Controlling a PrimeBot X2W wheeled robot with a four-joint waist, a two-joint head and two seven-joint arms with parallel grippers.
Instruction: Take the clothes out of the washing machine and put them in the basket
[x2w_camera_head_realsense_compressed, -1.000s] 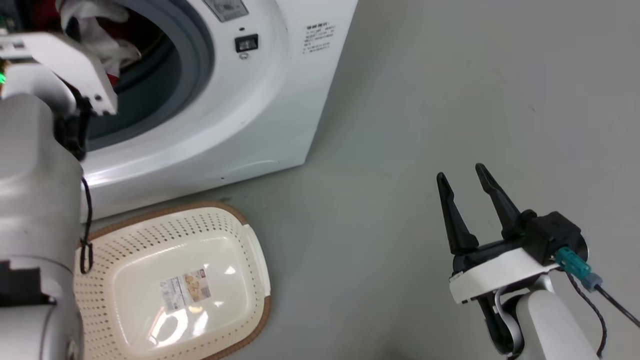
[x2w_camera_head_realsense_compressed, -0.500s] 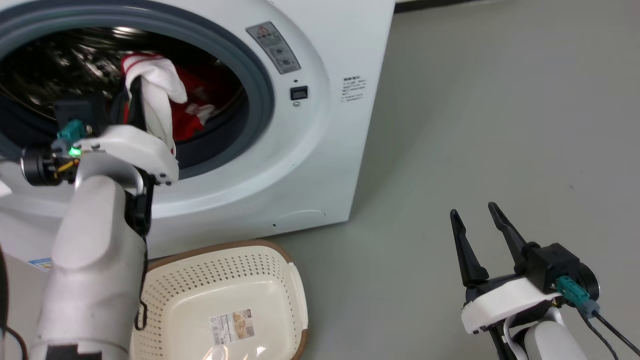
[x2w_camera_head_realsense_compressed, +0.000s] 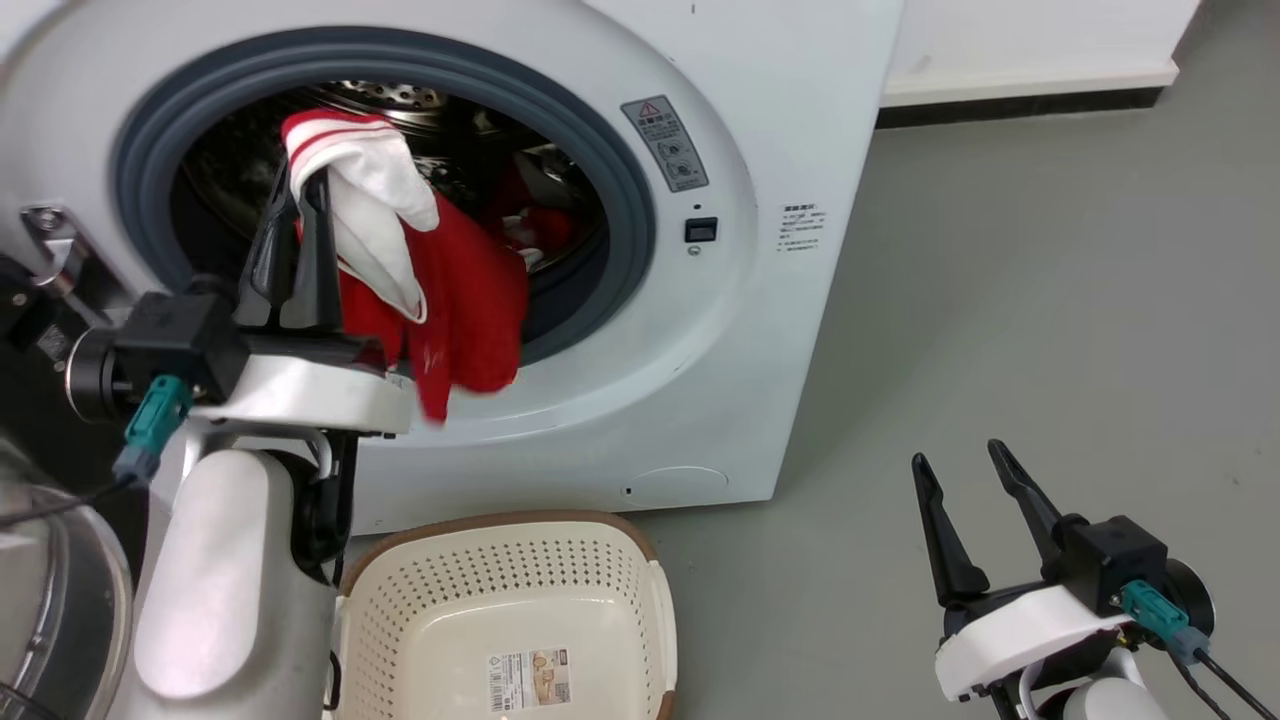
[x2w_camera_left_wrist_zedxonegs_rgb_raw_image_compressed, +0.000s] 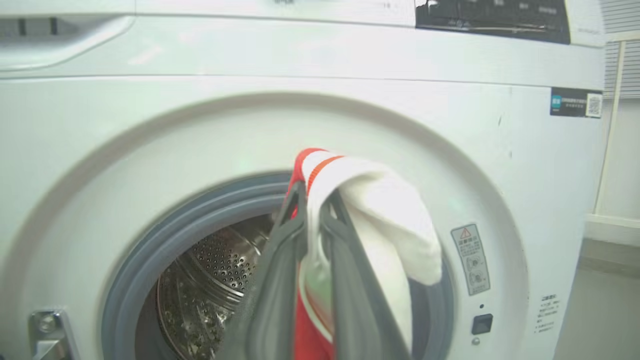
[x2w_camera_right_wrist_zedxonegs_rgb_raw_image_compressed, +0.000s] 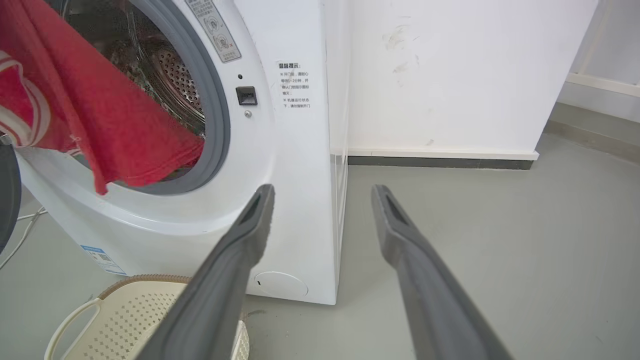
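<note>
My left gripper (x2w_camera_head_realsense_compressed: 303, 190) (x2w_camera_left_wrist_zedxonegs_rgb_raw_image_compressed: 314, 200) is shut on a red garment with a white striped edge (x2w_camera_head_realsense_compressed: 440, 290) (x2w_camera_left_wrist_zedxonegs_rgb_raw_image_compressed: 380, 210), which hangs in front of the washing machine's (x2w_camera_head_realsense_compressed: 720, 330) open drum mouth. More red clothes (x2w_camera_head_realsense_compressed: 530, 225) lie inside the steel drum. The same red garment (x2w_camera_right_wrist_zedxonegs_rgb_raw_image_compressed: 110, 130) drapes over the grey door ring in the right wrist view. The cream basket (x2w_camera_head_realsense_compressed: 510, 560) (x2w_camera_right_wrist_zedxonegs_rgb_raw_image_compressed: 125, 315) stands on the floor just below the machine's front. My right gripper (x2w_camera_head_realsense_compressed: 960, 480) (x2w_camera_right_wrist_zedxonegs_rgb_raw_image_compressed: 320, 195) stands open over the bare floor at the right, holding nothing.
The glass door (x2w_camera_head_realsense_compressed: 50, 590) hangs open at the far left. A white wall with a dark skirting (x2w_camera_head_realsense_compressed: 1020, 100) runs behind the machine. Grey floor (x2w_camera_head_realsense_compressed: 1050, 330) stretches to the right of the machine and basket.
The head camera has tilted up, showing more of the drum. My left gripper has drawn the red garment out of the drum, and it now hangs over the door ring. The right gripper stays open.
</note>
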